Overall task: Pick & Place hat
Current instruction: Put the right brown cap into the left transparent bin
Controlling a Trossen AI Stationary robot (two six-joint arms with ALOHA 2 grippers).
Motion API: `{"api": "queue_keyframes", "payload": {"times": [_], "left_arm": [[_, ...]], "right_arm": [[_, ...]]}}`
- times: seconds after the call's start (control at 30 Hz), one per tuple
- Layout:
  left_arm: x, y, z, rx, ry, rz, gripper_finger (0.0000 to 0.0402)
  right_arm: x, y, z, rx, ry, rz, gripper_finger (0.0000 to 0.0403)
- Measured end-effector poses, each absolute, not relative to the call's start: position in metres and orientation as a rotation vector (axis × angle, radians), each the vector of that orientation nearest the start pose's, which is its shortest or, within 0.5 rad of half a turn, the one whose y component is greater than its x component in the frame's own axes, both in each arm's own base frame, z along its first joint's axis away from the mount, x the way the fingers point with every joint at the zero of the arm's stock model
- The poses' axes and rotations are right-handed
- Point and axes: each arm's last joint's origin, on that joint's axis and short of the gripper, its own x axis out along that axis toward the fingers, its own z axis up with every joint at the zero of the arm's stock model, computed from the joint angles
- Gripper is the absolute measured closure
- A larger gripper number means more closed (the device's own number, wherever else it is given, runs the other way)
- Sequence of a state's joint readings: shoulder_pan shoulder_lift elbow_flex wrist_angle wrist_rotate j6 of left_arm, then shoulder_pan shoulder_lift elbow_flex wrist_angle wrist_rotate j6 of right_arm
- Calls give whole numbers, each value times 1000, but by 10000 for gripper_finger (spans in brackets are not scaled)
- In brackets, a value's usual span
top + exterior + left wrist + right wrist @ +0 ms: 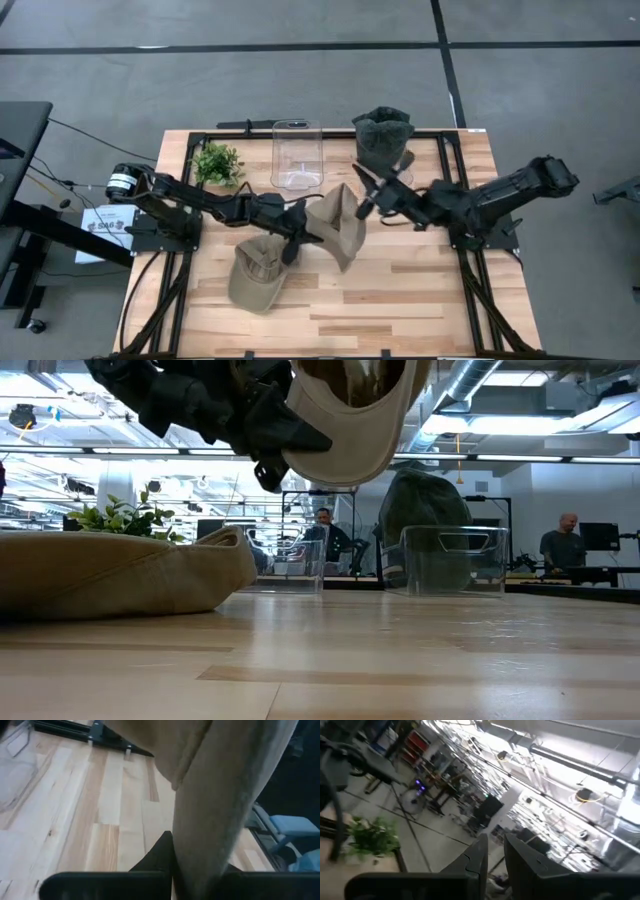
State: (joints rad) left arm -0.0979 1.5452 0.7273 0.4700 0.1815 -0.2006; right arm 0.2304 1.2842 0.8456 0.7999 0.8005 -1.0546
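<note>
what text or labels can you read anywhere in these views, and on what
No text can be read for certain.
White sheet beside the table's left edge, high view: dark print, too small to read.
Tan hats, clear bin and plant: no lettering visible.

The tan hat [338, 228] is a soft fabric cap held clear of the wooden table [400, 300], suspended just in front of the clear plastic container [297, 155]. Its cloth hangs folded, the opening facing downward in the low view. A second tan cap [258, 274] lies flat on the table, crown down, resting on the wood, farther from the container.
</note>
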Motion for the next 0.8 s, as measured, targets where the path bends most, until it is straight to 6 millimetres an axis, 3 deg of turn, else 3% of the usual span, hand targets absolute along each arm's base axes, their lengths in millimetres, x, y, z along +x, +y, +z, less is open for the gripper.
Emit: {"api": "queue_keyframes", "payload": {"times": [0.3,0.43,0.63,0.8], "left_arm": [[312,-22,192,-199,426,-249,387],[312,-22,192,-198,429,-253,388],[311,-23,190,-252,458,-240,387],[310,-25,189,-257,466,-244,387]], "right_arm": [[321,29,354,-915,31,-707,349],[333,28,331,-896,155,-636,349],[331,30,295,-852,454,-505,358],[313,42,306,-899,500,-541,387]]}}
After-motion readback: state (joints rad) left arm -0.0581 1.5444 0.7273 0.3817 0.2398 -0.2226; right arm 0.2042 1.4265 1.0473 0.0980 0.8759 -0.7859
